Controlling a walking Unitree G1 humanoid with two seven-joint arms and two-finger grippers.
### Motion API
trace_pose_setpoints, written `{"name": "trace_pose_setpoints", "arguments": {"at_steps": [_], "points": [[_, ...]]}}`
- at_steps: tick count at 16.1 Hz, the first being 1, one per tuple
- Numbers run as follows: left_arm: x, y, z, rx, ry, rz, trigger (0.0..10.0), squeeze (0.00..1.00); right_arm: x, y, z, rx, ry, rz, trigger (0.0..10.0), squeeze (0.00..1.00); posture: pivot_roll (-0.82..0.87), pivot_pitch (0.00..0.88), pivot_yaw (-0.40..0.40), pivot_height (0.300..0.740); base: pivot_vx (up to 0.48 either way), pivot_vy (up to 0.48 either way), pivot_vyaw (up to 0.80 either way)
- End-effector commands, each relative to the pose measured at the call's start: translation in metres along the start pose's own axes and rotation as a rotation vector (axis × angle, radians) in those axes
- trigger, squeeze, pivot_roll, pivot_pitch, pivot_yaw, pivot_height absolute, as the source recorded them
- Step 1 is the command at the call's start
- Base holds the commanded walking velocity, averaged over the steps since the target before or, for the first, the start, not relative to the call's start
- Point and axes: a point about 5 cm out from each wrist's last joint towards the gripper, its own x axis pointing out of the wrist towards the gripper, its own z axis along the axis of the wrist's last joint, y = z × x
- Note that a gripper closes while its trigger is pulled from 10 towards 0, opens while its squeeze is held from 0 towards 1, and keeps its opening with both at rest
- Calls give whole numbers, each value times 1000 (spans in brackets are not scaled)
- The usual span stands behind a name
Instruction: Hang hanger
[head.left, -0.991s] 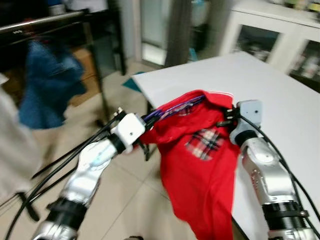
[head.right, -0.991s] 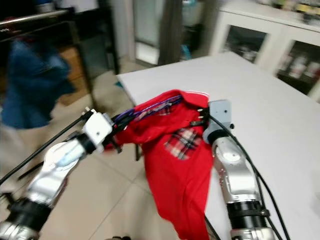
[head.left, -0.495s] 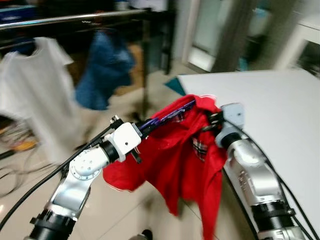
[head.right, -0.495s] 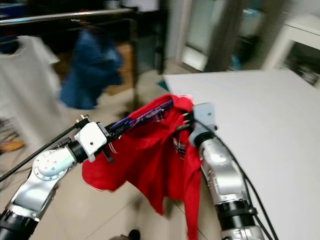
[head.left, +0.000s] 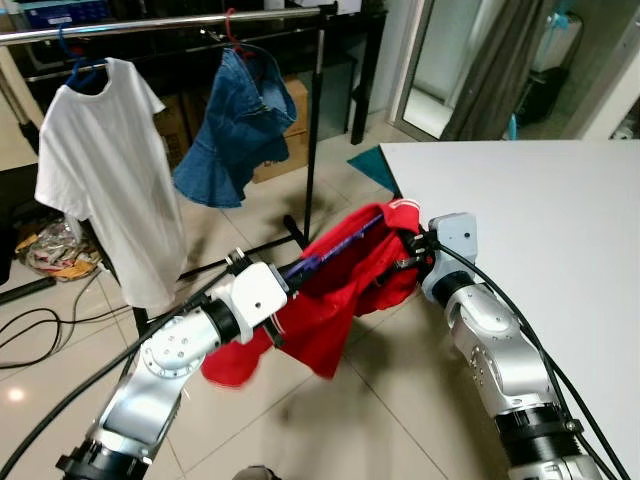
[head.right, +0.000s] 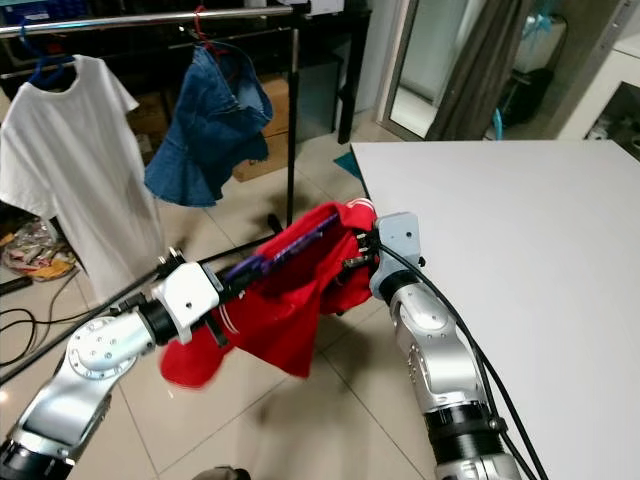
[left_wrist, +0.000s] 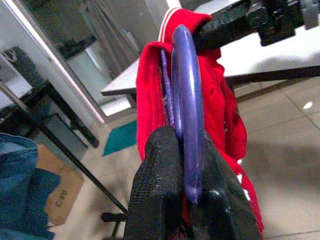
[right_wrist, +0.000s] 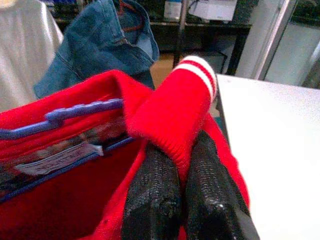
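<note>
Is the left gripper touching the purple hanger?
Touching. In the left wrist view, the left gripper has its black fingers closed on the purple hanger, which runs up between them into the red shirt.

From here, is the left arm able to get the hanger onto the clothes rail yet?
Probably not yet. The left tool grips the purple hanger, but the clothes rail looks well beyond it, across open floor, with nothing in between.

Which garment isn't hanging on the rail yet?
The red shirt, held between both grippers on a purple hanger; the white T-shirt and denim garment already hang.
</note>
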Motion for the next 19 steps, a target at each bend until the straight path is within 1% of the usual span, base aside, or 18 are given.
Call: {"name": "trace_pose_setpoints", "arguments": {"at_steps": [1,3,4,5,6,7,8,10,12,13,14,15,16,17,18,19], "points": [[1,-4,1,-5,-5,-20,10000,0,3,-6,8,-62,-37,-20,0,0,182,73,-59,740,0,0,0],[1,-6,0,2,-3,-35,10000,0,4,-8,10,-101,-57,-22,0,0,178,73,-60,740,0,0,0],[-2,-21,-9,150,58,-164,10000,0,11,-11,24,-194,-121,-58,0,0,175,76,-62,740,0,0,0],[-4,-25,-12,187,77,-199,10000,0,13,-11,28,-211,-139,-60,0,0,175,76,-62,740,0,0,0],[-9,-30,-18,252,113,-255,10000,0,19,-8,42,-237,-183,-38,0,0,179,76,-66,740,0,0,0],[-10,-30,-19,264,118,-262,10000,0,21,-7,45,-243,-193,-29,0,0,179,76,-66,740,0,0,0],[-11,-26,-17,308,109,-247,10000,0,24,-7,50,-262,-203,-8,0,0,189,75,-74,740,0,0,0],[-11,-19,-10,369,58,-205,10000,0,27,-12,47,-265,-181,-11,0,0,195,74,-79,740,0,0,0],[-11,-16,-3,424,1,-188,10000,0,29,-17,39,-264,-136,-21,0,0,201,73,-82,740,0,0,0],[-14,-18,-4,428,16,-208,10000,0,30,-17,37,-262,-120,-17,0,0,204,74,-83,740,0,0,0],[-18,-20,-10,434,62,-242,10000,0,31,-15,38,-257,-116,3,0,0,206,75,-82,740,0,0,0],[-24,-22,-21,440,126,-290,10000,0,33,-8,43,-257,-122,56,0,0,208,75,-81,740,0,0,0],[-25,-23,-25,439,153,-311,10000,0,34,-4,48,-255,-132,79,0,0,209,76,-82,740,0,0,0],[-27,-24,-27,431,175,-327,10000,0,35,0,51,-244,-138,95,0,0,210,75,-81,740,0,0,0],[-26,-25,-26,426,170,-336,10000,0,38,1,60,-229,-165,91,0,0,209,77,-80,740,0,0,0],[-26,-25,-26,423,168,-337,10000,0,39,1,63,-221,-171,87,0,0,209,77,-80,740,0,0,0]]}}
